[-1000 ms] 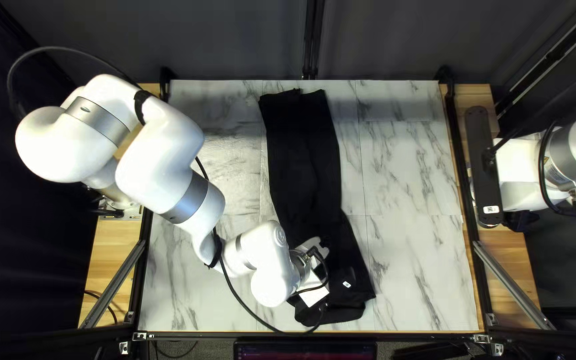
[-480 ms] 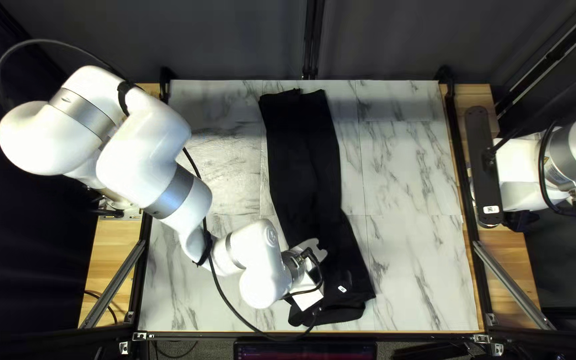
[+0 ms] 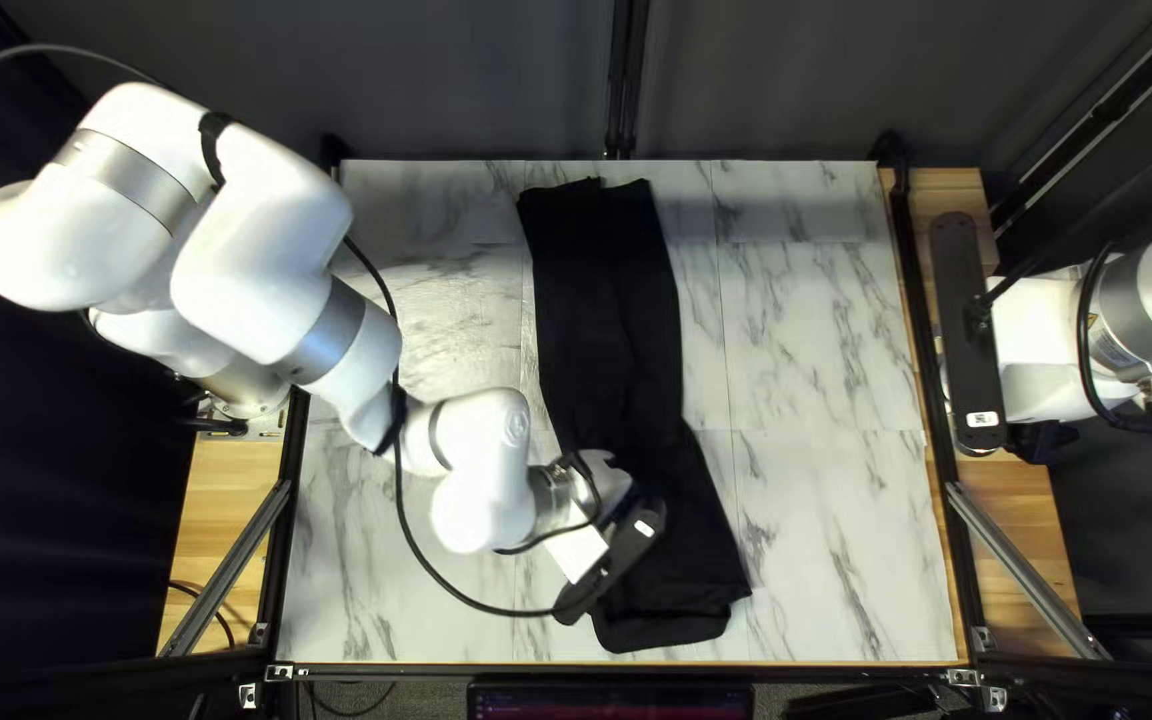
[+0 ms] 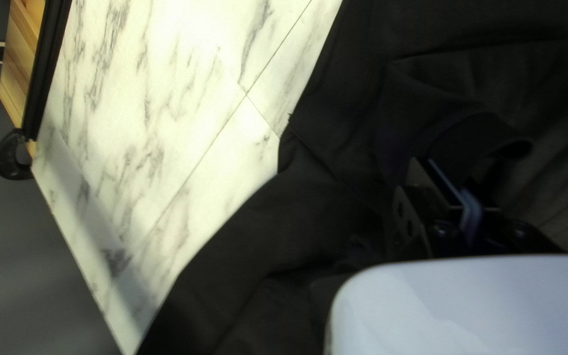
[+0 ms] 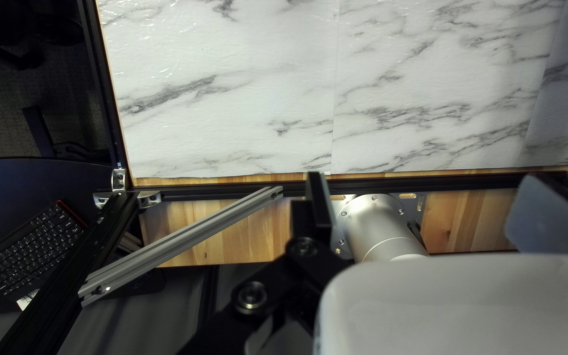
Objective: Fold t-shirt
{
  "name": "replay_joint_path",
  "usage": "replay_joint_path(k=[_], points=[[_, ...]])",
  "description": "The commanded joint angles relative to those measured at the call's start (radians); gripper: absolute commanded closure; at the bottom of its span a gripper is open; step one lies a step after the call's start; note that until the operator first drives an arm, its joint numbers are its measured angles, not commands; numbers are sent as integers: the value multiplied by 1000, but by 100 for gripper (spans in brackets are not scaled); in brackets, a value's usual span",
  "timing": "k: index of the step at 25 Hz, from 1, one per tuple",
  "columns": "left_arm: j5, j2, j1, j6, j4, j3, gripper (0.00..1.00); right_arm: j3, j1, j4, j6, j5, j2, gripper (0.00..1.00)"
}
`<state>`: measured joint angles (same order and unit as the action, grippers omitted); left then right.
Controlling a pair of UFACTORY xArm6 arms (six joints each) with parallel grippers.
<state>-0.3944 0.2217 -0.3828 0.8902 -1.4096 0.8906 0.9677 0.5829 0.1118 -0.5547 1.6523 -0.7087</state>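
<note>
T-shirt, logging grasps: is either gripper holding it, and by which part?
The left gripper is shut on the t-shirt, by the sleeve, well in from its near-end edge; the open right gripper holds nothing.

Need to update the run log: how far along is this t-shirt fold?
Done: the t-shirt already lies folded lengthwise into a narrow strip on the table. In hand: the left gripper is shut on cloth by the sleeve, short of the strip's near end. Left: probably folding that end over toward the far end; no crosswise fold shows yet. The right gripper is open beside the table's edge, holding nothing.
</note>
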Motion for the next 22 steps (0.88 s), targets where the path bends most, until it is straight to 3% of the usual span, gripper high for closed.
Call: replay_joint_path(k=[1, 7, 12, 22], points=[[-18, 2, -29, -42, 56, 2, 100, 0, 0, 0, 0, 0, 0, 0], [-47, -3, -70, -117, 147, 0, 100, 0, 0, 0, 0, 0, 0, 0], [-53, -6, -93, -116, 163, -3, 100, 0, 0, 0, 0, 0, 0, 0], [-7, 38, -64, 13, 49, -5, 100, 0, 0, 0, 0, 0, 0, 0]])
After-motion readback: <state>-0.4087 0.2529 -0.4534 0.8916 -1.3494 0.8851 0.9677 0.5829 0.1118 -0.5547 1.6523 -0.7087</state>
